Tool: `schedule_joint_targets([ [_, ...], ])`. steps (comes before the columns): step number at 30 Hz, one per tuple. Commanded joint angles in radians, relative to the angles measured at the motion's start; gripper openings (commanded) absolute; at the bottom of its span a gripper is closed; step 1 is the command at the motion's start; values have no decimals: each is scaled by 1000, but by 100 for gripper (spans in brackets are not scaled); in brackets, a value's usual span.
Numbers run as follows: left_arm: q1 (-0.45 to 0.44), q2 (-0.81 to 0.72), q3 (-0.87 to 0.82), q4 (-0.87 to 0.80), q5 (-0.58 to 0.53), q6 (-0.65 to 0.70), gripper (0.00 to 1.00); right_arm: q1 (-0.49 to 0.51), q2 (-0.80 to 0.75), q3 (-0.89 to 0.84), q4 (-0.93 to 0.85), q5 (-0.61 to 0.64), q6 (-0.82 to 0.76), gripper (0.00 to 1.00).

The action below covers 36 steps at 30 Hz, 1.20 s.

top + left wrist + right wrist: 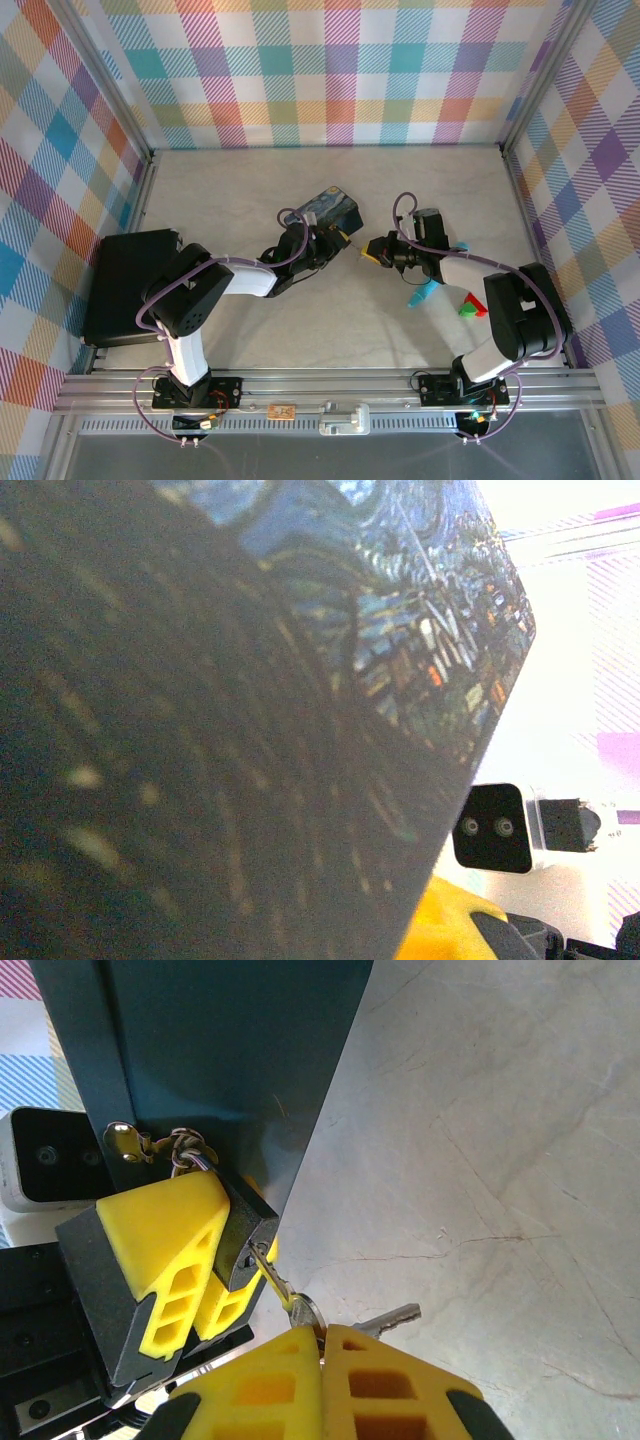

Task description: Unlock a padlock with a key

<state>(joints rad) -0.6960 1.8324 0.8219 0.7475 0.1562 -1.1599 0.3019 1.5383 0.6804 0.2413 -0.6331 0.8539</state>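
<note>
The small dark padlock (243,1235) hangs by its shackle from a wired hasp on the blue painted tin (230,1050). My left gripper (344,240) is shut on it, its yellow fingers (160,1235) pressing both sides of the body. My right gripper (322,1338) is shut on the bow of a silvery key (275,1280), whose blade tip sits in the padlock's keyhole. A second key (392,1317) of the bunch sticks out sideways over the table. From above, the two grippers meet tip to tip beside the tin (322,208), the right gripper (373,250) just right of the left.
The tin's painted lid (420,650) stands very close in the left wrist view. A turquoise stick (422,293) and a red-green block (467,306) lie by the right arm. A black box (128,285) sits at the left edge. Checked walls enclose the table.
</note>
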Motion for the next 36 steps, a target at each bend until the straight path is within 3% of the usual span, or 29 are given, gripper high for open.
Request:
schedule_joint_targets([
  [1, 9, 8, 17, 46, 17, -24, 0, 8, 15, -8, 36, -22, 11, 0],
  [36, -14, 11, 25, 58, -7, -42, 0, 39, -25, -45, 100, 30, 76, 0],
])
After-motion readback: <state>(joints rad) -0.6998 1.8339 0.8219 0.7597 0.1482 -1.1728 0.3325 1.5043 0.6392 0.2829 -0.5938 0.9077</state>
